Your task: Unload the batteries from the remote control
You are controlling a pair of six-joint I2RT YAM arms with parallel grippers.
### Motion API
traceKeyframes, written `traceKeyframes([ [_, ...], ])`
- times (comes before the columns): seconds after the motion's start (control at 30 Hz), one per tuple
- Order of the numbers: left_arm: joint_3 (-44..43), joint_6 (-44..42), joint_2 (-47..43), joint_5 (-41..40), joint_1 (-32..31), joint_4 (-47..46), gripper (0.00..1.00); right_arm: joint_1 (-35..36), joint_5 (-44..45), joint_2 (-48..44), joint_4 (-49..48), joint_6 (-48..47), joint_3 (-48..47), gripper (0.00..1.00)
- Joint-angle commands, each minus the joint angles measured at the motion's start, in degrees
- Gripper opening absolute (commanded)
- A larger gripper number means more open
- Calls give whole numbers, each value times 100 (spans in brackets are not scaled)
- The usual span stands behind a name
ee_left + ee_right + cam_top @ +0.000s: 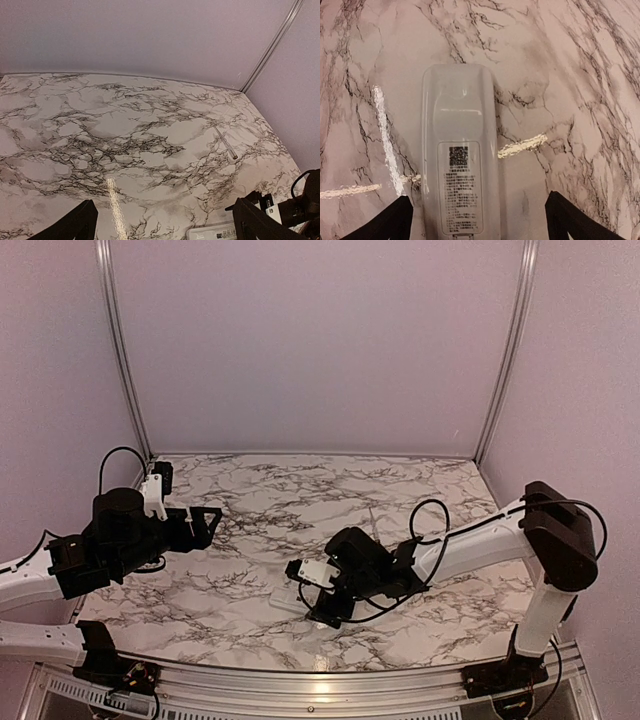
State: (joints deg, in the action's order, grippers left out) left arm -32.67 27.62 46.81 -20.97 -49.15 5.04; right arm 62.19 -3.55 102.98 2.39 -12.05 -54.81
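The white remote control (pixel 457 165) lies flat on the marble table, back face up, with a QR code and a printed label on its shut cover. My right gripper (pixel 477 200) is open just above it, with the remote between the fingers and closer to the left finger (pixel 395 220). In the top view the remote (pixel 283 597) lies near the table's front middle, under my right gripper (pixel 322 614). My left gripper (pixel 205 522) is open and empty, held above the table's left side. The remote's end shows in the left wrist view (pixel 215 232). No batteries are in view.
A long thin grey rod (pixel 226 142) lies on the table toward the back right. The right arm's dark body (pixel 300 210) sits at the lower right of the left wrist view. Purple walls with metal corner posts (pixel 120 350) enclose the table.
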Motion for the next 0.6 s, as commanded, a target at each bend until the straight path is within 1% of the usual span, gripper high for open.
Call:
traceKeyframes([
  [0.0, -152, -71, -6, 93, -28, 68, 99, -230, -380, 40, -178, 133, 132, 88],
  [0.07, -150, -72, -5, 102, -31, 75, 99, -240, -476, 66, -347, 133, 172, 86],
  [0.3, -152, -72, -6, 119, -25, 68, 99, -243, -704, 88, -378, 160, 275, 78],
  [0.57, -148, -61, -8, 128, -26, 67, 99, -243, -832, 352, -428, 190, 281, 69],
])
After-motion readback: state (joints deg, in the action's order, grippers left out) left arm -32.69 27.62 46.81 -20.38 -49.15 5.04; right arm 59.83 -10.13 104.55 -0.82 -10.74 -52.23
